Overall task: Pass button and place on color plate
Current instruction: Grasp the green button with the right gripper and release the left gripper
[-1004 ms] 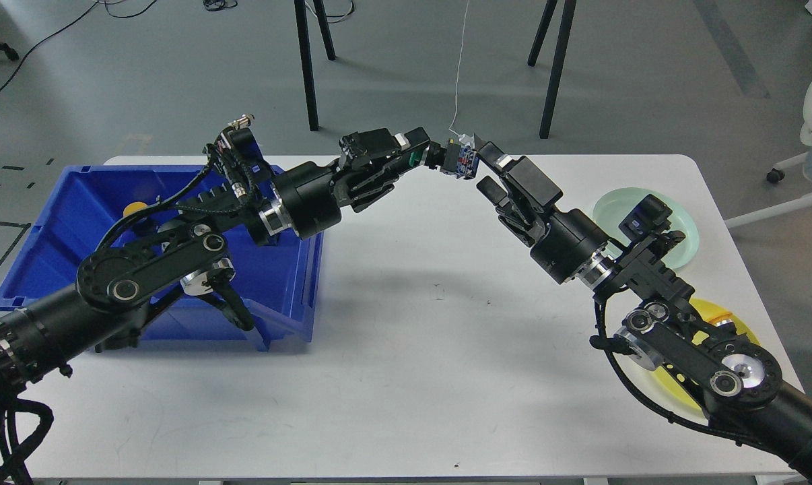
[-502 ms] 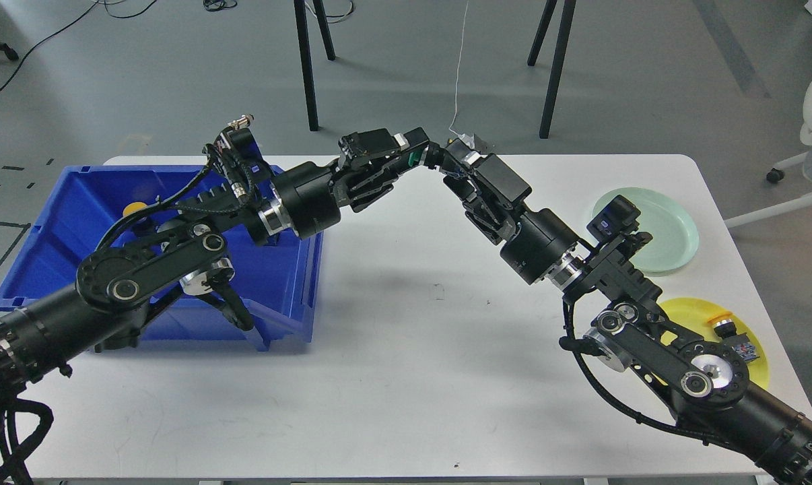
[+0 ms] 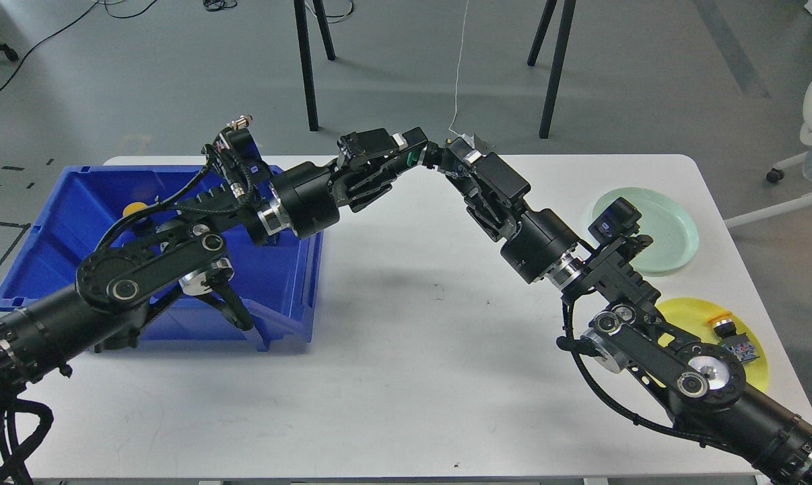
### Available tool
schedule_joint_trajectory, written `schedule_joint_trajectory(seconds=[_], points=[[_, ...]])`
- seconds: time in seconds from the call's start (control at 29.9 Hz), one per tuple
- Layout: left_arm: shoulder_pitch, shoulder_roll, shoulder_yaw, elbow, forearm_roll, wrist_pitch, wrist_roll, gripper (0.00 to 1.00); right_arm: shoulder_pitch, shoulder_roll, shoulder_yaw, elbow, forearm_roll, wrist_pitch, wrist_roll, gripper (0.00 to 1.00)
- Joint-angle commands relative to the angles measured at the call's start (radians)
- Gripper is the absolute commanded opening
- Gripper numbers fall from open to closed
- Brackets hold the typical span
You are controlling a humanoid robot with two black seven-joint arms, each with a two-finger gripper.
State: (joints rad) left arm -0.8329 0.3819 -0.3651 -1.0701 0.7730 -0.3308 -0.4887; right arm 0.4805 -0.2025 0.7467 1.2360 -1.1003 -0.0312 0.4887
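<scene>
My left gripper [image 3: 416,153] reaches over the back middle of the white table [image 3: 406,350] and is shut on a small black button [image 3: 435,157] with a green end. My right gripper [image 3: 454,165] comes from the right and meets it tip to tip, its fingers around the button's other end. I cannot tell whether they are pressed on it. A pale green plate [image 3: 672,225] lies at the right, behind my right arm. A yellow plate [image 3: 699,315] lies nearer the front right, with an orange-capped button [image 3: 722,325] on it.
A blue bin [image 3: 56,229] stands at the left under my left arm, with a yellow-capped button [image 3: 134,207] inside. Black stand legs [image 3: 308,67] and a thin white cord [image 3: 458,67] are on the floor behind the table.
My right gripper moved left from beside the button onto its free end and has stayed there for the last half second. My right arm shifted left, uncovering more of the yellow plate. My left arm held still.
</scene>
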Motion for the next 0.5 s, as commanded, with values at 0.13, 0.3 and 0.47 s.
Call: schedule_joint_trajectory(seconds=[0.13,0.3,0.47], points=[[0.0,-0.001,0.0,0.002,-0.001,0.001,0.0,0.14,0.0,0.005,-0.001,0.0,-0.001,-0.004,0.0,0.43],[0.005,-0.001,-0.001,0.002,-0.001,-0.002,0.0,0.14,0.004,0.005,-0.004,-0.001,-0.001,-0.003,0.0,0.12],[0.005,-0.001,-0.003,0.002,-0.001,-0.002,0.0,0.15,0.006,0.005,-0.004,-0.001,-0.001,-0.003,0.0,0.04]])
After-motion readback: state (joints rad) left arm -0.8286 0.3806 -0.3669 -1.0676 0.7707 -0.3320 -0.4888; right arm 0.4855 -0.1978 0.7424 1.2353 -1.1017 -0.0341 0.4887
